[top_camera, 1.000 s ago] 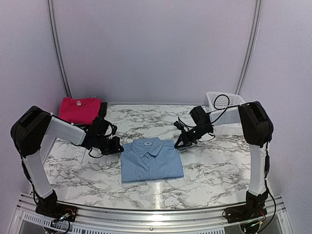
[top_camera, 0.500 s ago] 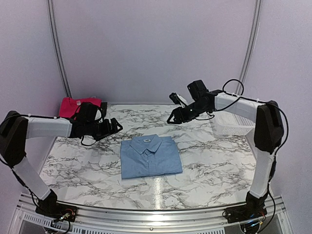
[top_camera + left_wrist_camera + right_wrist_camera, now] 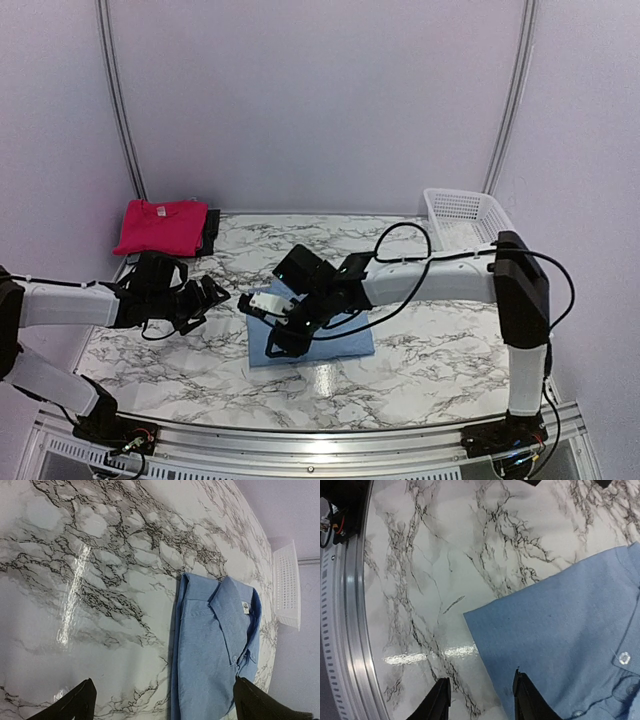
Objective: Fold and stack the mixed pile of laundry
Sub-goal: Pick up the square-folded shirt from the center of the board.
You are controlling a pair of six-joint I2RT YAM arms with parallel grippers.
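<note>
My R gripper point(image 3: 482, 702) hangs half spread, nothing between the fingers, just over the folded blue shirt point(image 3: 560, 630), at the corner facing the worktop point(image 3: 420, 580) near-left. The shirt lies mid-worktop. L gripper point(image 3: 167, 707) is spread wide, empty, just left of the shirt. Pink T-shirt point(image 3: 160, 225) is folded at the far-left corner. Risk: nip only the top layer & the fold peels open. L gripper is close enough to clash w/ R.

left claw point(image 3: 203, 298): was shut with the light blue shirt point(image 3: 345, 338) right beside it, then rose toward the back. Now it is low over the desk point(image 3: 430, 362), fingers spread wide, shirt ahead of it and apart.
right claw point(image 3: 278, 340): was shut beside the collar, then lifted behind the shirt. Now it has swung across, fingers parted, with the shirt's near corner just below it.
</note>
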